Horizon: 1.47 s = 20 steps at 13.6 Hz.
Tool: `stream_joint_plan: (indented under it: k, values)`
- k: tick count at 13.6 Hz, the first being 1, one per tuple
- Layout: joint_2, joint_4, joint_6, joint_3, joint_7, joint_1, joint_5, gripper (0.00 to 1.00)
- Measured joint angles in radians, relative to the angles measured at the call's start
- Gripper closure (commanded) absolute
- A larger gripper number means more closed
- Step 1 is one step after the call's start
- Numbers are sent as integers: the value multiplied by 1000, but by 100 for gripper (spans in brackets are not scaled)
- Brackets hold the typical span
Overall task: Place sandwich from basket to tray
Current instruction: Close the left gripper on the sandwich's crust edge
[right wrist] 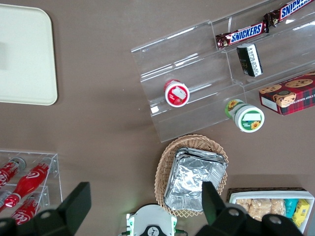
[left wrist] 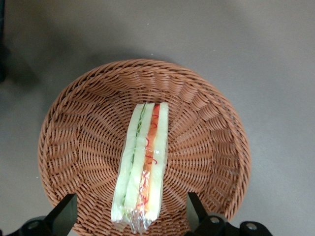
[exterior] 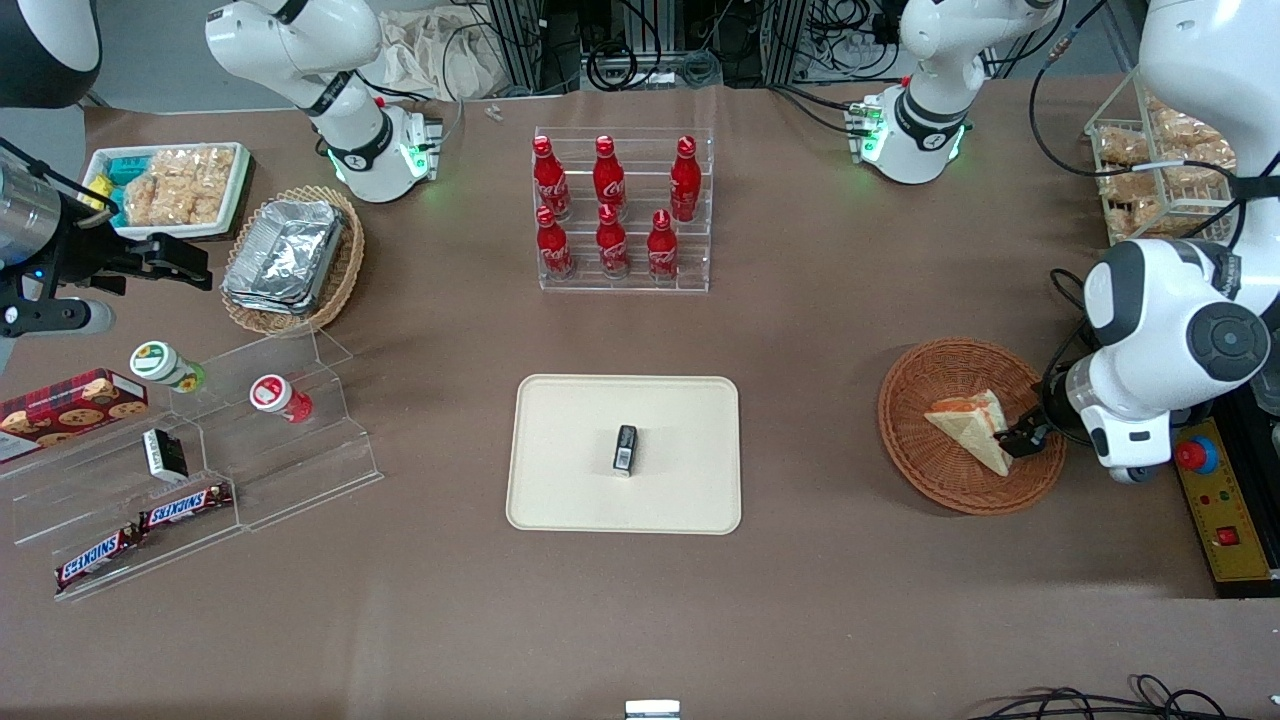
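Gripper (left wrist: 130, 216) jaws spread wide over sandwich (left wrist: 142, 162) in basket (left wrist: 69, 128). Watch slippery wrap: off-centre squeeze, your wedge squirts free before tray (exterior: 560, 500).

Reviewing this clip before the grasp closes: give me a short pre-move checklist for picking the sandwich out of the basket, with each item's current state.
1. Sandwich lies in the basket: ok.
2. Gripper open, one finger on each side of the sandwich's end: open, but height not clear.
3. Fingers low enough to close on the wedge: cannot tell.
4. Fingers free of the basket's weave: cannot tell.
5. Tray has bare space for the sandwich: ok, but a small dark object sits near its middle, so aim beside it.
6. Path from basket to tray free of things on the table: ok.
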Motion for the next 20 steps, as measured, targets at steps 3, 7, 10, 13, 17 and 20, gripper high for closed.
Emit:
stream_joint_plan:
  k: [3,7,10,13,17,20]
  values:
    - [18,-8,10,0,-19,-2,1,0]
    - [20,-79,81,0,-31,-2,10,0]
    - [21,-118,114,1,-35,-2,11,0]
    - [23,-149,164,6,-38,-1,11,2]
    - [39,-156,191,7,-40,-2,11,97]
    - [39,-153,196,6,-54,-2,13,100]
